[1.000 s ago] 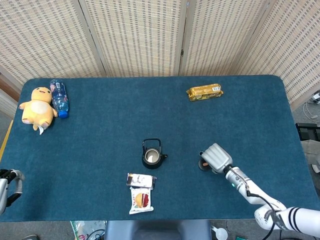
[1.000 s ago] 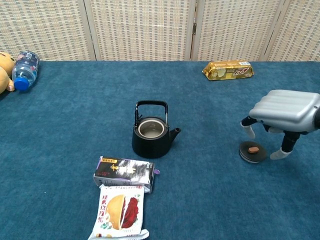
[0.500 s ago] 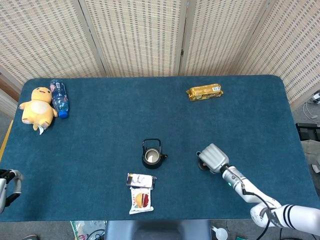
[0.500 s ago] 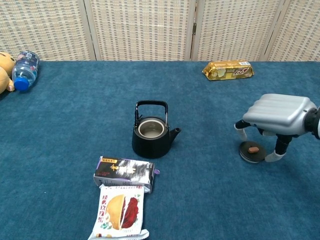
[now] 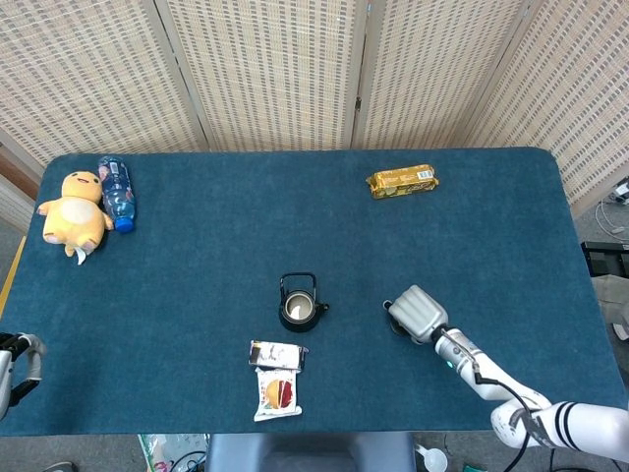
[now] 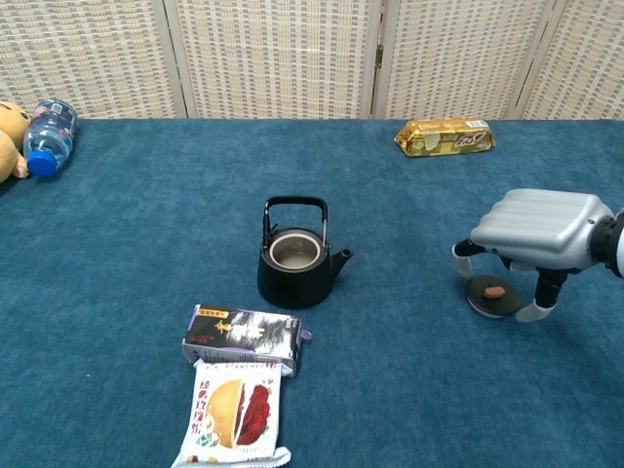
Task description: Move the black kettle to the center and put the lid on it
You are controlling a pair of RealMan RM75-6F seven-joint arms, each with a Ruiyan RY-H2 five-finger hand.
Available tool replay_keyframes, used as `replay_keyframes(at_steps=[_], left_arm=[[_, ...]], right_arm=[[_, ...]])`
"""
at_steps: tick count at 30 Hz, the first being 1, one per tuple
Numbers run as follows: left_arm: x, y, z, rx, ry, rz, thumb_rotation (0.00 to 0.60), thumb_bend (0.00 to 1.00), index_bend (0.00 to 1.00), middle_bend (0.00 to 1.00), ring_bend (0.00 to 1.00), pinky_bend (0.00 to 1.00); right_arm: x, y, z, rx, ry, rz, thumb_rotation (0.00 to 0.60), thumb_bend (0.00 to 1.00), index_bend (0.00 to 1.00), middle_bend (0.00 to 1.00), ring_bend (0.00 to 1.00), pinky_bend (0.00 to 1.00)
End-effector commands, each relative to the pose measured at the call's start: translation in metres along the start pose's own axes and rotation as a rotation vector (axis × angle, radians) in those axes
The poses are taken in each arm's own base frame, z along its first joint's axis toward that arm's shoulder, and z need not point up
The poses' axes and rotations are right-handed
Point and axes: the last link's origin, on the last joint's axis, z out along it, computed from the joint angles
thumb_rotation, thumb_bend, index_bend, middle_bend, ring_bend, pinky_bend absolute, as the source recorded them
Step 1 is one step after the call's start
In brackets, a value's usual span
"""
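— Where do things stand?
— Black kettle (image 6: 295,268) sits uncovered at frame centre, open blue carpet around it; its lid (image 6: 493,295) lies at right, well apart, under the right hand (image 6: 534,236), whose spread fingers straddle it without gripping

— And the left hand (image 5: 20,356)?
— At the lower-left table edge (image 5: 59,421); its grip can't be made out

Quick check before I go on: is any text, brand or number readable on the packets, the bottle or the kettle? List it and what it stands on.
Gold snack packet: dark lettering at one end, too blurred to read.
Black-and-white packet: printing, too small to read.
White snack bag: a column of characters along its left side, not legible.
Water bottle: blue label, no readable text.
Black kettle and lid: no markings visible.
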Motion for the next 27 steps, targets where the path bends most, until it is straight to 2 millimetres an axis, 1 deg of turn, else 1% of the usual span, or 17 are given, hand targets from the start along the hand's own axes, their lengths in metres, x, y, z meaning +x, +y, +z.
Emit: replay_keyframes(at_steps=[1,23,27], left_arm=[[0.0000,0.0002,0.0001,0.000,0.000,0.001,0.600,0.56,0.58,0.58,0.42,0.58],[-0.0003,0.0004,-0.0002,0.000,0.001,0.002,0.600,0.56,0.58,0.58,0.42,0.58],[-0.0004,0.0004,-0.0002,0.000,0.001,0.003,0.600,0.56,0.58,0.58,0.42,0.58]], right_arm=[[-0.0003,-0.0001,-0.0003,0.000,-0.001,-0.003,0.600,0.01,0.34,1.00,1.00,1.00],[-0.0029,-0.0032,0.0060,0.000,-0.006,-0.007,0.600,0.01,0.34,1.00,1.00,1.00],[-0.0030,-0.0026,0.0062,-0.003,-0.006,-0.006,0.600,0.01,0.37,1.00,1.00,1.00]])
